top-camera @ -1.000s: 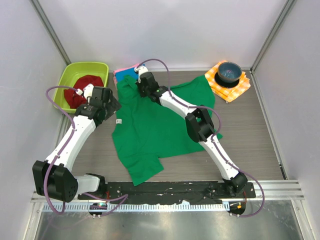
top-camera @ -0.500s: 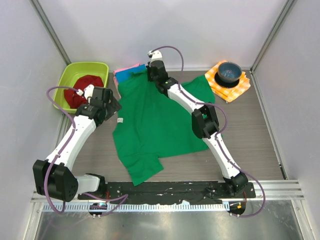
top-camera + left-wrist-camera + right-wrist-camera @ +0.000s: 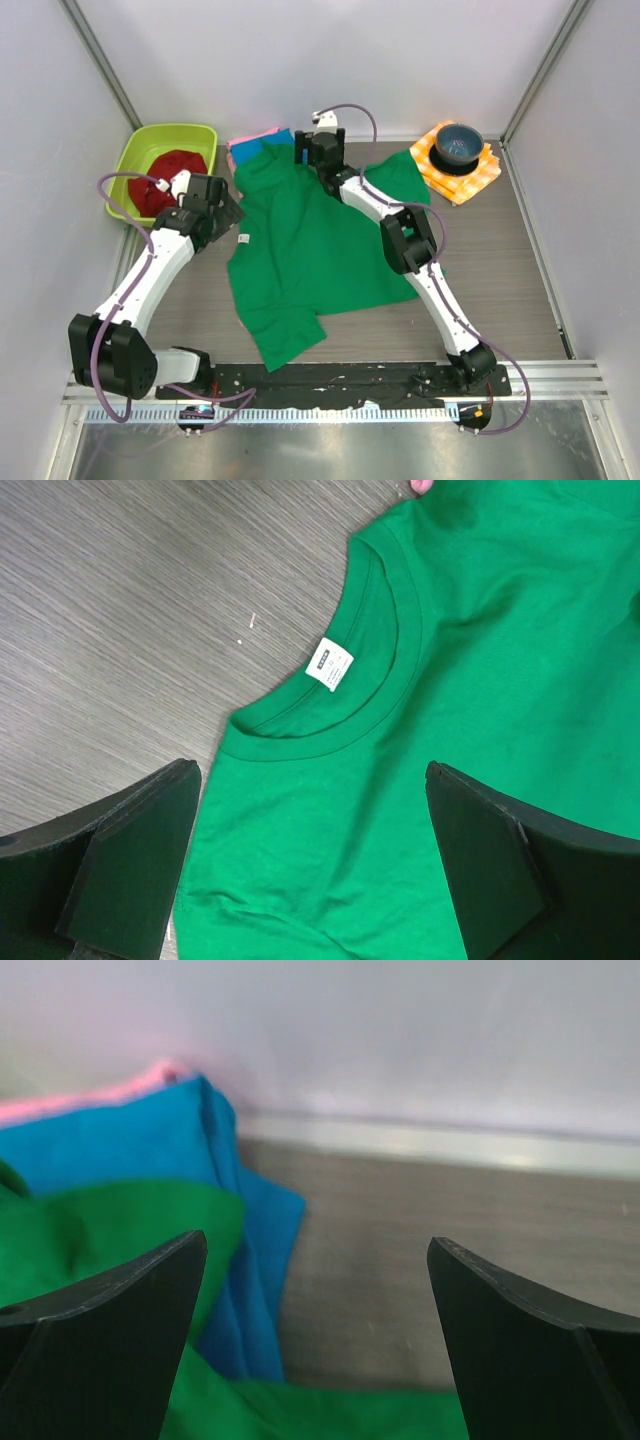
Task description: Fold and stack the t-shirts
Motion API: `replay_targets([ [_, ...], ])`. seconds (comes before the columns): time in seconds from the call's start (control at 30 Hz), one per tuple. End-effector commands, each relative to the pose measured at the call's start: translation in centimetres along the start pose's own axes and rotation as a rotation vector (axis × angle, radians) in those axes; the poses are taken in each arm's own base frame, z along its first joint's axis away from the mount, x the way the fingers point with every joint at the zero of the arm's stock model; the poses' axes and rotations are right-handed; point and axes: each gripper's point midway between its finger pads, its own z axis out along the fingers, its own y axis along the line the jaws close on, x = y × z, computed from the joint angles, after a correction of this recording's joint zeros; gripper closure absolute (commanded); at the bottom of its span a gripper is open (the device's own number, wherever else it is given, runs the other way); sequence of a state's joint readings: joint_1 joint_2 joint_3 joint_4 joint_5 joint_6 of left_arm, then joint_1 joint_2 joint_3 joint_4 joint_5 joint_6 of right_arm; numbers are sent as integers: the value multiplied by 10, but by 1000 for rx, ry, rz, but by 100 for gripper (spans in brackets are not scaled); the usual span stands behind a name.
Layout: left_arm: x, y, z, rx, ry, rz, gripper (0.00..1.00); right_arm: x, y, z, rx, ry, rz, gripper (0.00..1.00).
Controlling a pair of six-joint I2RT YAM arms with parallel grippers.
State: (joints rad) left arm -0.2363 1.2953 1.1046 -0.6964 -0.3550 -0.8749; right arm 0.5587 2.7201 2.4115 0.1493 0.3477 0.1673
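The green t-shirt [image 3: 310, 250] lies spread on the desk [image 3: 500, 260]. Its long axis runs left to right, with the collar and white label [image 3: 329, 665] at the left end and the hem to the right. The left tool [image 3: 310, 880] hangs released directly above the collar, jaws empty. The right tool [image 3: 315, 1345] is also released and empty, at the shirt's far sleeve. It is just beside the blue t-shirt [image 3: 120, 1150] and pink t-shirt [image 3: 90, 1100], which lie together at the back edge. Judgement: the collar end falls to the left arm, the far sleeve to the right.
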Motion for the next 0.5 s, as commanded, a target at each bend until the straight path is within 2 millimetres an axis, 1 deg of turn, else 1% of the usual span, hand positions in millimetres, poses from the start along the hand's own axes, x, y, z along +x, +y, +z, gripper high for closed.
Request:
replay_targets([
  [0.0, -6, -4, -7, 16, -32, 15, 0, -129, 8, -56, 29, -164, -28, 1],
  [0.03, -4, -1, -9, 3, -27, 24, 0, -100, 5, -65, 33, -101, -62, 1],
  [0.07, -5, -1, -12, -6, -43, 32, 0, -111, 5, -78, 23, -107, -88, 1],
  [0.1, -3, 3, -16, -18, -36, 41, 0, -148, 3, -104, 24, -148, -78, 1],
  [0.13, -2, 6, -18, -28, -35, 43, 0, -129, -3, -118, 23, -95, -108, 1],
  [0.17, 2, 13, -16, -49, -34, 38, 0, -121, -10, -130, 24, -42, -138, 1],
  [0.2, 5, 16, -14, -54, -36, 32, 0, -131, -20, -153, 45, -25, -141, 1],
  [0.23, 7, 17, -13, -51, -35, 28, 0, -129, -29, -165, 67, 4, -153, 0],
  [0.27, 14, 21, -10, -59, -21, 22, 0, -116, -41, -177, 101, 67, -179, 0],
  [0.3, 17, 18, -9, -46, -8, 14, 0, -93, -56, -192, 136, 133, -198, 0],
  [0.33, 19, 14, -6, -33, 3, 8, 0, -103, -70, -210, 184, 128, -204, 0],
  [0.37, 22, 11, -4, -22, 16, 0, 0, -97, -80, -223, 211, 149, -207, 0],
  [0.4, 27, 3, -5, 11, 47, -11, 0, -69, -97, -237, 248, 204, -231, 0],
  [0.43, 31, -1, -4, 21, 57, -10, 0, -81, -107, -255, 283, 175, -202, 0],
  [0.47, 39, 0, -1, 17, 76, -6, 0, -73, -116, -265, 305, 194, -204, 0],
])
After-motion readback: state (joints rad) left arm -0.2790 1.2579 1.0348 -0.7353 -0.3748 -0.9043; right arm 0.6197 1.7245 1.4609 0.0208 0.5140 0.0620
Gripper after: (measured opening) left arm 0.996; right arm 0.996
